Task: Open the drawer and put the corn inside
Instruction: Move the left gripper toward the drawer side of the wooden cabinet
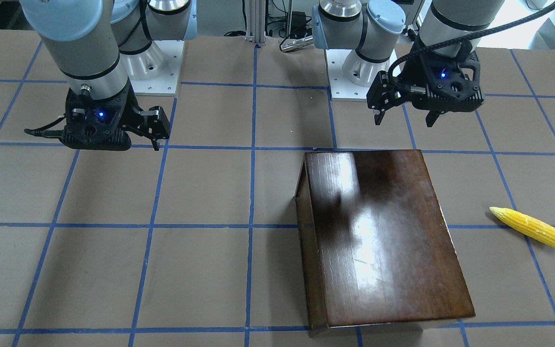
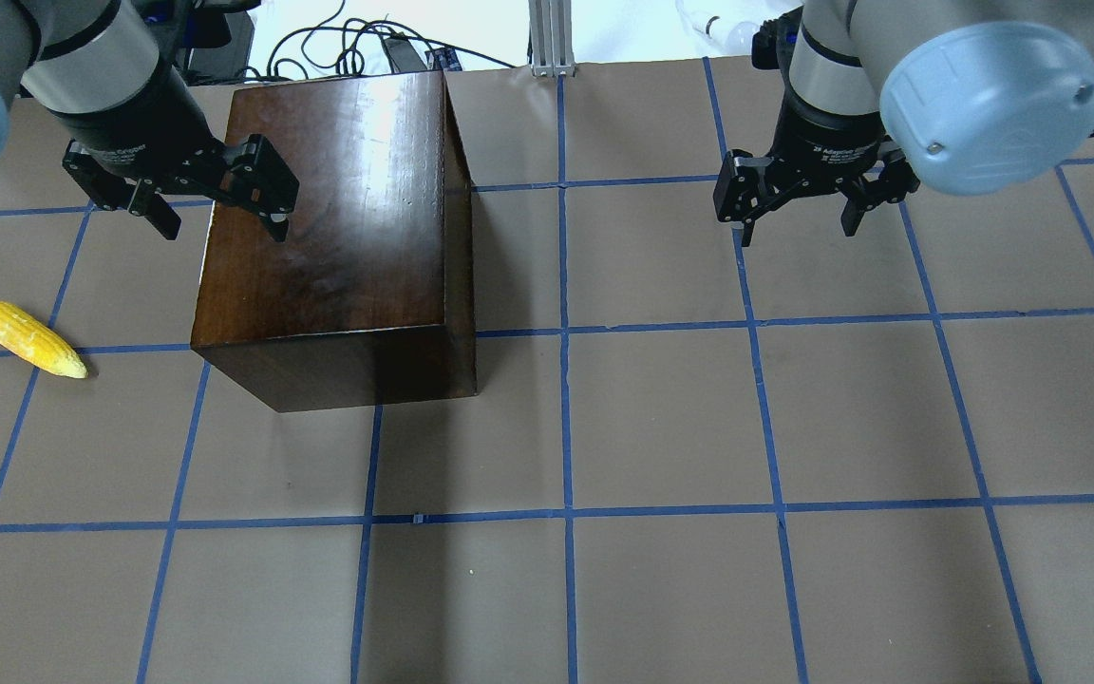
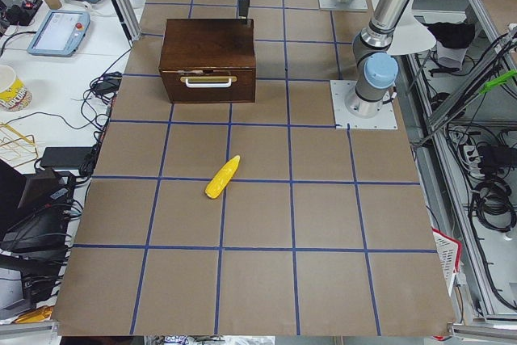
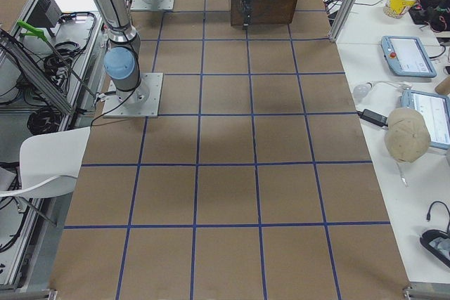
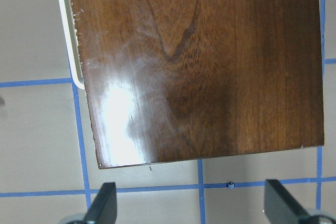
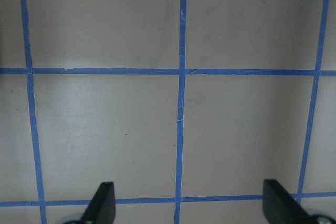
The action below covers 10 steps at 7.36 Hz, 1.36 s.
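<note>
The glossy dark-brown box (image 2: pixel 338 218) stands on the table with its drawer shut; the drawer front with a white handle (image 3: pixel 209 82) faces the table's left end. The handle also shows in the left wrist view (image 5: pixel 71 40). The yellow corn (image 2: pixel 31 339) lies on the table left of the box, apart from it; it also shows in the front view (image 1: pixel 528 226). My left gripper (image 2: pixel 219 214) is open and empty, hovering over the box's near left edge (image 5: pixel 199 66). My right gripper (image 2: pixel 794 223) is open and empty over bare table on the right.
The table (image 2: pixel 661 427) is brown with a blue tape grid. The arm bases (image 1: pixel 354 72) stand at the robot's edge. Cables and an aluminium post (image 2: pixel 547 38) sit beyond the far edge, just behind the box.
</note>
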Motion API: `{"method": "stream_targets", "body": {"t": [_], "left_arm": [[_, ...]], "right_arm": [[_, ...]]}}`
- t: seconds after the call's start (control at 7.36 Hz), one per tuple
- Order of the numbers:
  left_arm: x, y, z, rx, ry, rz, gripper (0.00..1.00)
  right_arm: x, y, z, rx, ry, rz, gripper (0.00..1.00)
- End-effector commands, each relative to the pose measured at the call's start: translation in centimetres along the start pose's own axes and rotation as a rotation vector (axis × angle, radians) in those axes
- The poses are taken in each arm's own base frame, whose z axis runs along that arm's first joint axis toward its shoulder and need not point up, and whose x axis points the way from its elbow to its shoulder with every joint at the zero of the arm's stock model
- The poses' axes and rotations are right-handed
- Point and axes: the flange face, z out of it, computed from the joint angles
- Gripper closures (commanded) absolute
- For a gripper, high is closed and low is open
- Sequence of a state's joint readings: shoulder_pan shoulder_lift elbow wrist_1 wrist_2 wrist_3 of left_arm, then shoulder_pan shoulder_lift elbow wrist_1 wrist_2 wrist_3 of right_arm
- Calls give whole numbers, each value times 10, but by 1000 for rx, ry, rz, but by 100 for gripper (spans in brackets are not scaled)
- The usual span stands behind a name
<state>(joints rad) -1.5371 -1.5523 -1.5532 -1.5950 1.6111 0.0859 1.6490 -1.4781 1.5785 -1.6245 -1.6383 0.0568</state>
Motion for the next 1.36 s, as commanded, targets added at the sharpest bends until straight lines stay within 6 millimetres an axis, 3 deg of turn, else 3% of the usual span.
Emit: {"method": "stream_targets", "body": {"t": [0.0, 0.27, 0.68, 0.95, 1.22], "left_arm": [[-8, -4, 2, 0, -1, -14, 0], [-25, -11, 4, -3, 2, -23, 0], [-146, -26, 31, -51, 23, -59, 0], [-190, -38, 61, -87, 46, -34, 0], [-217, -50, 93, -79, 198, -92, 0]], "right_arm": [[0, 0, 0, 1, 0, 0, 0], [0, 0, 0, 1, 0, 0, 0], [0, 0, 0, 1, 0, 0, 0], [0, -1, 0, 2, 1, 0, 0], [0, 0, 0, 1, 0, 0, 0]]}}
